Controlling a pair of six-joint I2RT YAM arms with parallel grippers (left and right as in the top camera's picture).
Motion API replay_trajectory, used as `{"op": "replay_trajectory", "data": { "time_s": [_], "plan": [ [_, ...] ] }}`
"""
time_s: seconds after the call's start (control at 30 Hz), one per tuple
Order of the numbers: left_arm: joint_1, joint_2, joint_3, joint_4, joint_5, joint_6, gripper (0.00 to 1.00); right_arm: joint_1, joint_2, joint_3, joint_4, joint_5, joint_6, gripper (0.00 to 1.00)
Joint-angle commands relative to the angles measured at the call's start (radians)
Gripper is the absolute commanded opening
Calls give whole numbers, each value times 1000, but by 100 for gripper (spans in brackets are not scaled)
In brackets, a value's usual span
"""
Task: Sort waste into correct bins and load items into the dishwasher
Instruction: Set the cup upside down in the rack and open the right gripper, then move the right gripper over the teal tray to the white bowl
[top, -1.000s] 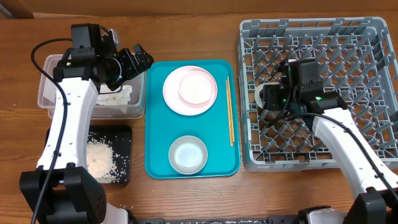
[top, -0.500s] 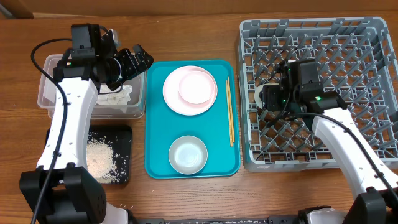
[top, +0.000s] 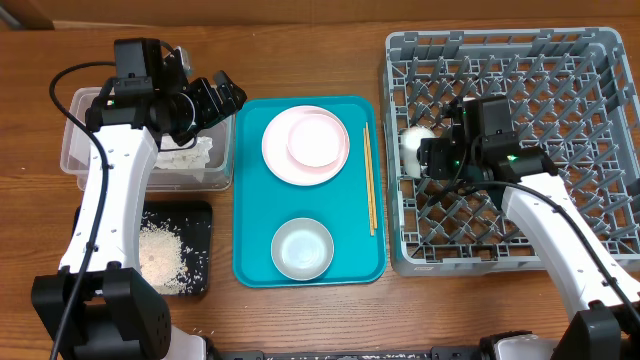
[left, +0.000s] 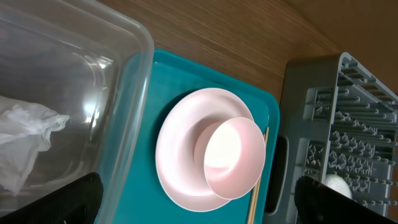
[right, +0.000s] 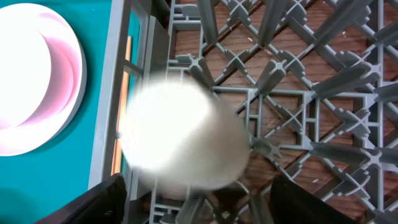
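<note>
My right gripper (top: 426, 157) (right: 196, 202) is over the left side of the grey dishwasher rack (top: 600, 60), open. The small white cup (top: 416, 142) (right: 180, 134) lies on the lattice ahead of its fingers, blurred and free of both pads. My left gripper (top: 224, 100) (left: 199, 208) hangs open and empty above the clear bin's (top: 75, 150) right wall. White tissue (top: 185, 155) lies in that bin. The black bin (top: 200, 215) holds rice grains (top: 160, 255). A pink bowl (top: 314, 139) sits on the pink plate (top: 278, 155); below it stands the grey-blue bowl (top: 302, 249). Two chopsticks (top: 369, 180) lie beside them.
The teal tray (top: 250, 200) carries the plate, both bowls and the chopsticks, between the bins and the rack. The rack's upright pegs (right: 273, 74) stand close around the cup. Bare wooden table (top: 300, 50) lies behind the tray.
The right jaws have widened and the white cup has come out of them, shifting towards the rack's left wall. The left arm has not moved.
</note>
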Motion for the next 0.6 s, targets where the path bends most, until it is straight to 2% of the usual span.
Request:
{"op": "replay_trajectory", "data": {
  "time_s": [0.0, 0.17, 0.23, 0.37, 0.57],
  "plan": [
    [-2, -8, 26, 0, -6, 7, 100, 7, 1, 18, 2, 6, -5, 77],
    [-2, -8, 26, 0, -6, 7, 100, 7, 1, 18, 41, 6, -5, 76],
    [-2, -8, 26, 0, -6, 7, 100, 7, 1, 35, 63, -7, -4, 72],
    [-2, -8, 26, 0, -6, 7, 100, 31, 1, 130, -6, -20, 7, 65],
    [-2, -8, 26, 0, -6, 7, 100, 176, 1, 253, -80, 32, 6, 62]
  ]
}}
